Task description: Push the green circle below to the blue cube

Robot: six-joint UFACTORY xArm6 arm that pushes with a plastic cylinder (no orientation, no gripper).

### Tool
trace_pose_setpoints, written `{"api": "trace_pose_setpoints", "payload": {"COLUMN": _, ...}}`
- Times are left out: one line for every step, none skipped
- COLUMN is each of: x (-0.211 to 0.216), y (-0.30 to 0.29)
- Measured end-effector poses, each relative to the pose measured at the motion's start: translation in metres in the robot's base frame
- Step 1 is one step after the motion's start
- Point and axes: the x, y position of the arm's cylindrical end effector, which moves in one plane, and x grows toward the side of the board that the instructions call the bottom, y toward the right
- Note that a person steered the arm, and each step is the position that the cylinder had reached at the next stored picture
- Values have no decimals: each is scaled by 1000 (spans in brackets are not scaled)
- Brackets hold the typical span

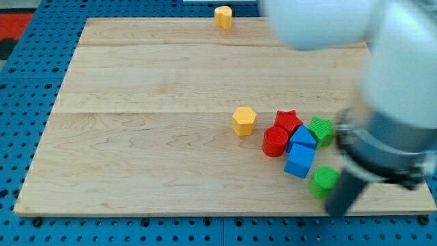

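The green circle (323, 181) lies near the board's bottom right, just below and right of the blue cube (300, 161); the two look close together or touching. My tip (335, 211) is at the lower right of the green circle, right beside it; the dark rod is blurred. A second blue block (302, 137) sits just above the blue cube.
A red cylinder (275, 141), a red star (289, 121) and a green block (321, 130) cluster around the blue blocks. A yellow hexagon (244, 121) lies left of them. Another yellow block (223, 16) sits at the board's top edge. The arm's body covers the view's right.
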Motion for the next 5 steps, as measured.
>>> {"api": "trace_pose_setpoints", "payload": {"x": -5, "y": 106}}
{"api": "trace_pose_setpoints", "payload": {"x": -41, "y": 88}}
{"api": "trace_pose_setpoints", "payload": {"x": -63, "y": 12}}
{"api": "trace_pose_setpoints", "payload": {"x": -35, "y": 40}}
{"api": "trace_pose_setpoints", "payload": {"x": -21, "y": 55}}
